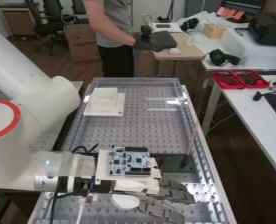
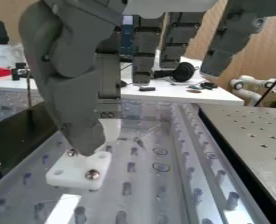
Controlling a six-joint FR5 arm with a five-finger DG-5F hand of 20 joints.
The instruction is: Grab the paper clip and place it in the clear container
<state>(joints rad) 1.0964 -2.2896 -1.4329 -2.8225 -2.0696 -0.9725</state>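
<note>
Paper clip: likely light, stiff, slippery; pinch its long sides.
The hand (image 1: 177,191) hangs released, five o'clock in the high view.

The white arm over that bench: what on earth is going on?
A robot is at work: its white arm reaches over the near part of a perforated bench. The robot hand is open and seems to grip nothing. Its job is to put a paper clip in a clear container, but it doesn't appear to have the clip yet.

Fingers (image 2: 143,55) point nearly sideways | screws (image 2: 92,174) in white bracket (image 2: 63,175) | headphones (image 2: 184,72) on white table (image 2: 168,93)
</note>
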